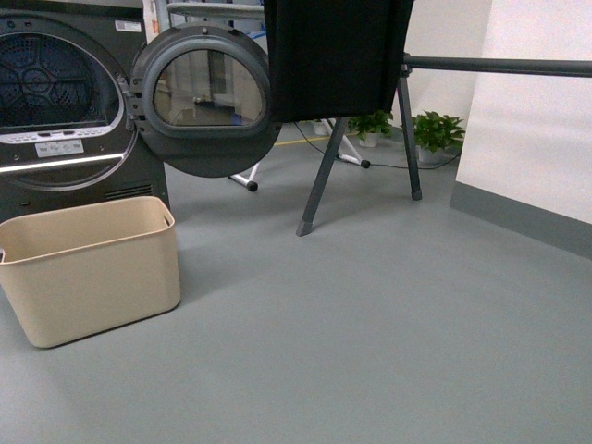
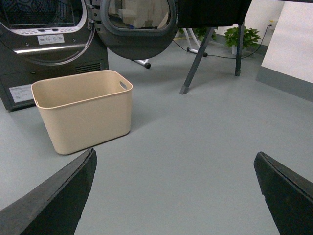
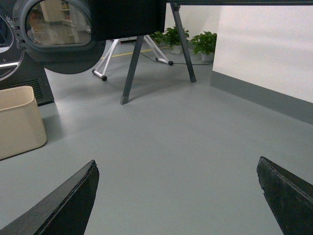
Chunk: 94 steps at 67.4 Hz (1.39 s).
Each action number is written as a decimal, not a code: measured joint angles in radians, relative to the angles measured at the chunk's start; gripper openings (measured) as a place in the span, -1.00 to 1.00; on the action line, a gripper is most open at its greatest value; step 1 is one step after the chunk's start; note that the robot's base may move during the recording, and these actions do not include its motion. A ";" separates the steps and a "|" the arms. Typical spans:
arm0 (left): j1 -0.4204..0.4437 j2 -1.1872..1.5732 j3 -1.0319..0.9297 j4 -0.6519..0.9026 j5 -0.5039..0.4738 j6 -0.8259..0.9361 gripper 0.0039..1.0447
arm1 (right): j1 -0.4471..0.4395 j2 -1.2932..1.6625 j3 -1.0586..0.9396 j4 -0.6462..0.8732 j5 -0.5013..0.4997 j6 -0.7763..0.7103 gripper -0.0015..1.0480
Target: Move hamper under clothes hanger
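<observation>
find the left claw [image 2: 173,154] spread wide, its two dark fingers [image 2: 56,200] far apart with only bare floor between. find the right claw [image 3: 176,162] just as wide, gripping nothing.

spot the beige plastic rectangular hamper [image 1: 92,268] low at about 8 o'clock in the front view, upright on the smooth grey floor [image 1: 370,324], mouth up, slot handle cut into its short side. sits just in front of the dark grey front-loading dryer [image 1: 55,176] at 10 o'clock, with its round glass door [image 1: 205,97] swung open toward 12 o'clock.

see the tall dark grey metal clothes hanger [image 1: 499,66] from 12 to 3 o'clock: long round bar running level, angled legs planted on the floor, a black cloth [image 1: 333,55] draped over the bar's 12 o'clock end. stands well apart from the hamper, at its 2 o'clock, with open floor between the two.

note the white-legged stand [image 1: 242,178] behind the door, and two green potted plants [image 1: 437,129] beside the white wall [image 1: 536,120] beyond the legs.
</observation>
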 joint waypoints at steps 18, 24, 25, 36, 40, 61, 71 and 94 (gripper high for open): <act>0.000 0.001 0.000 0.000 0.001 0.000 0.88 | 0.000 0.000 0.000 0.000 0.000 0.000 0.85; 0.000 0.001 0.000 0.000 0.001 0.000 0.88 | 0.000 0.000 0.000 0.000 0.000 0.000 0.85; 0.000 0.001 0.000 0.000 0.001 0.000 0.88 | 0.000 0.000 0.000 0.000 0.001 0.000 0.85; 0.000 0.000 0.000 0.000 0.002 0.000 0.88 | 0.000 0.000 0.000 -0.001 0.001 0.000 0.85; 0.000 0.000 0.000 -0.001 -0.001 0.000 0.88 | 0.000 0.000 0.000 0.000 -0.005 0.000 0.85; 0.000 0.000 0.000 0.000 0.001 0.000 0.88 | 0.000 0.000 0.000 0.000 0.000 0.000 0.85; 0.000 0.000 0.000 0.000 0.000 0.000 0.88 | 0.000 0.000 0.000 -0.001 0.000 0.000 0.85; 0.000 0.000 0.000 0.000 0.001 0.000 0.88 | 0.000 0.000 0.000 0.001 0.000 0.000 0.85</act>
